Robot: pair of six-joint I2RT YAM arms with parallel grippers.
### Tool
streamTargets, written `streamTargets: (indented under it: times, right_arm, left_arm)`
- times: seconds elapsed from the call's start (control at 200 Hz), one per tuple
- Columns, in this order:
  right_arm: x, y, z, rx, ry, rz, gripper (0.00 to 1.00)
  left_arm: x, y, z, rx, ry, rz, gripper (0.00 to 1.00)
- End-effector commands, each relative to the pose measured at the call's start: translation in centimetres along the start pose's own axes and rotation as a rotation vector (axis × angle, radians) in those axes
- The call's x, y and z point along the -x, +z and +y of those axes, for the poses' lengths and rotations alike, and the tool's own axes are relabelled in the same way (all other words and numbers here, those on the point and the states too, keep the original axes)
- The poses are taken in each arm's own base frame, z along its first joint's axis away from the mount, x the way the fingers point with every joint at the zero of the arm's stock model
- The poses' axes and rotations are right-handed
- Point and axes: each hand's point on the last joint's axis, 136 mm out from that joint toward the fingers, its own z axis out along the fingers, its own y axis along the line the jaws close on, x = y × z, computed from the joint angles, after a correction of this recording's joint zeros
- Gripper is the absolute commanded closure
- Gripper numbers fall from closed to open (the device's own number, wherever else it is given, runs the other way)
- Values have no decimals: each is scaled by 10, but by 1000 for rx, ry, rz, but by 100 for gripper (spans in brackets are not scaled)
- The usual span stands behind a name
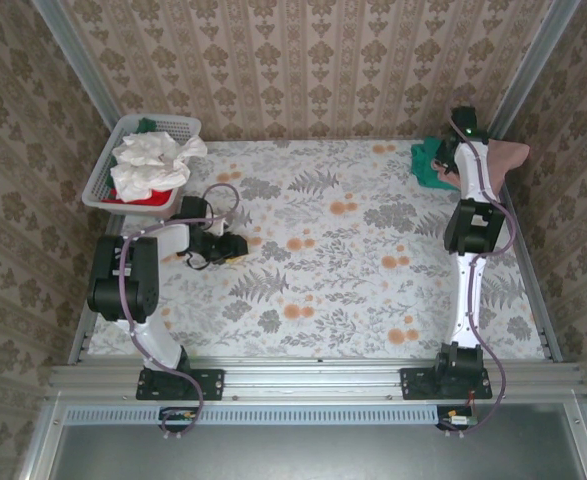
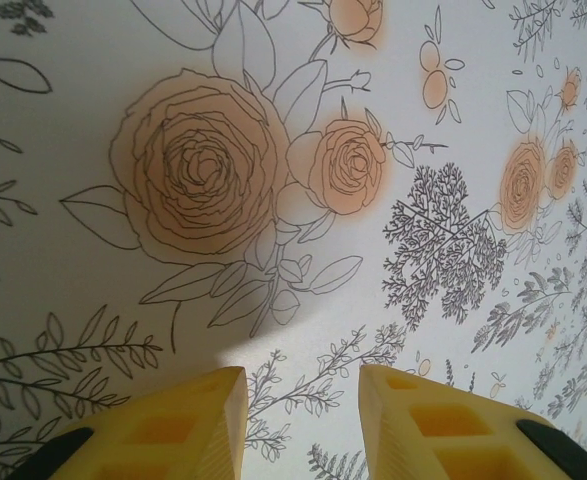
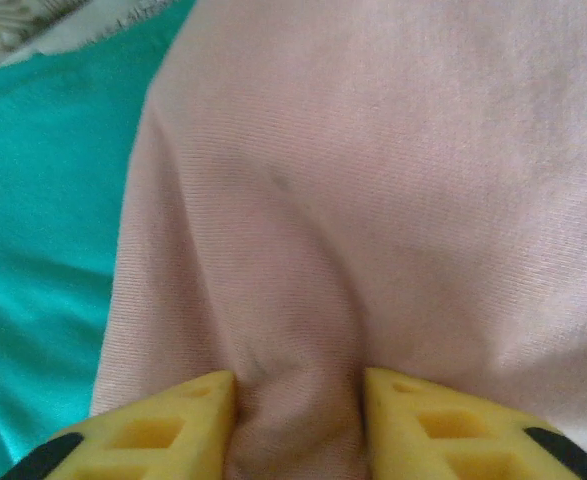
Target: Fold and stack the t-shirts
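Observation:
At the far right corner of the table a dusty-pink t-shirt [image 1: 510,155] lies over a teal-green t-shirt [image 1: 430,163]. My right gripper [image 1: 464,128] reaches onto them. In the right wrist view its yellow fingers [image 3: 178,425] are closing on a bunched fold of the pink t-shirt [image 3: 373,200], with the teal t-shirt [image 3: 43,200] to the left. My left gripper [image 1: 235,245] hovers low over the floral tablecloth at the left. Its jaws [image 2: 303,420] stand apart with nothing between them. White t-shirts [image 1: 151,165] and a red one [image 1: 158,199] are heaped in the basket.
The white slatted basket [image 1: 123,133] stands at the far left corner. Metal frame rails [image 1: 313,375] run along the table edges, and patterned walls close in the back and sides. The floral tablecloth [image 1: 343,250] covers the table's middle.

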Motion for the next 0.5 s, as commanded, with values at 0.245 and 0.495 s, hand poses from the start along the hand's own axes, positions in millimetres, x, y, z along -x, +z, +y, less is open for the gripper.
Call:
streamTargets:
  times: [0.245, 0.495]
  right_arm:
    - [10, -59, 16, 121, -34, 3, 84]
    - [54, -105, 45, 275, -46, -189, 100]
  left_arm:
    - [3, -9, -10, -48, 29, -9, 65]
    - [4, -10, -11, -50, 31, -11, 66]
